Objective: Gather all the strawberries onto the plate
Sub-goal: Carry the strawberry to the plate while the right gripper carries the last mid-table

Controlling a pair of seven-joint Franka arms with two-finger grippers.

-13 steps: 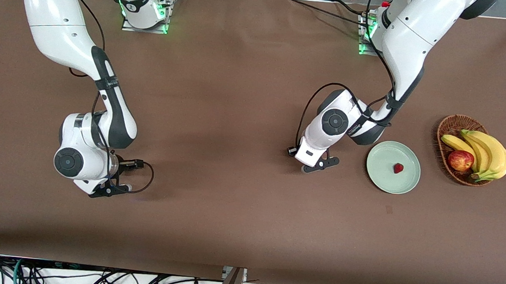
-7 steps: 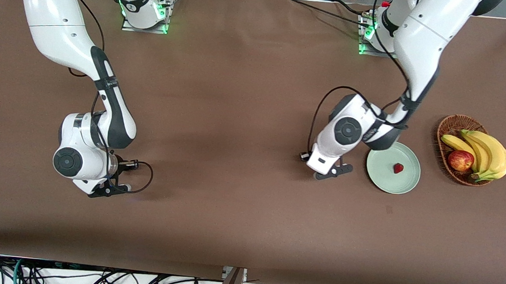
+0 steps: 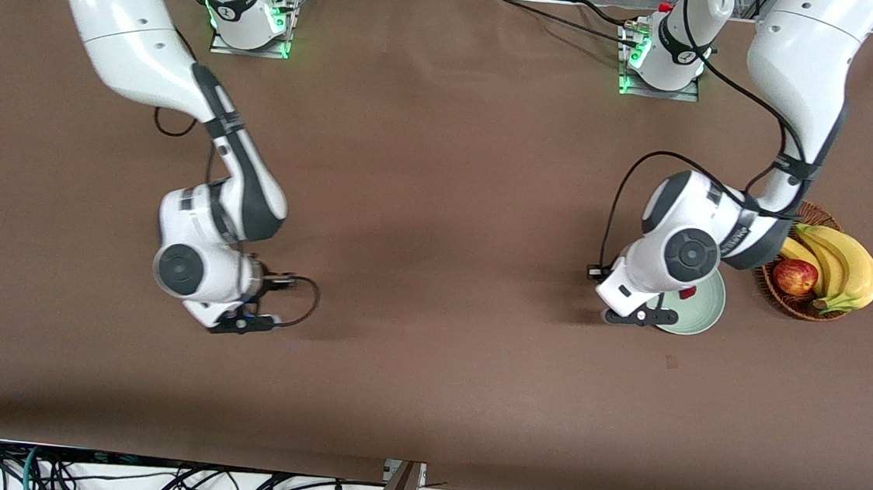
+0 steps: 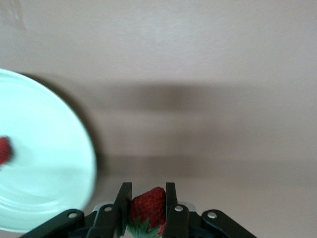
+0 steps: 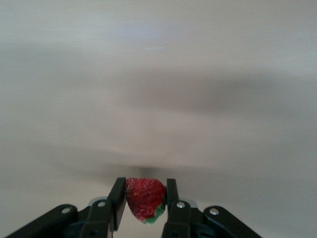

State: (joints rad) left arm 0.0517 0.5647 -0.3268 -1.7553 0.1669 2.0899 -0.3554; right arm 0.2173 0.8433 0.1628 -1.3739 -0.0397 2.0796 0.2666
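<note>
My left gripper [image 3: 637,318] hangs over the table just beside the pale green plate [image 3: 702,313], on the side toward the right arm's end. It is shut on a red strawberry [image 4: 147,206] with a green leafy top, squeezed between both fingers [image 4: 123,198]. In the left wrist view the plate [image 4: 44,168] lies beside the gripper [image 4: 147,188], with another strawberry [image 4: 4,150] on it. That berry peeks out under the arm [image 3: 687,293]. My right gripper [image 3: 243,324], over bare table toward the right arm's end, is shut on a third strawberry [image 5: 144,198].
A brown wicker basket [image 3: 790,308] stands beside the plate toward the left arm's end. It holds bananas [image 3: 844,265] and a red-yellow apple [image 3: 795,276]. The left arm's forearm reaches over the basket's rim and covers much of the plate. Brown cloth covers the table.
The left arm has carried its strawberry closer to the plate's edge. The right gripper has shut on a strawberry and moved toward the table's middle.
</note>
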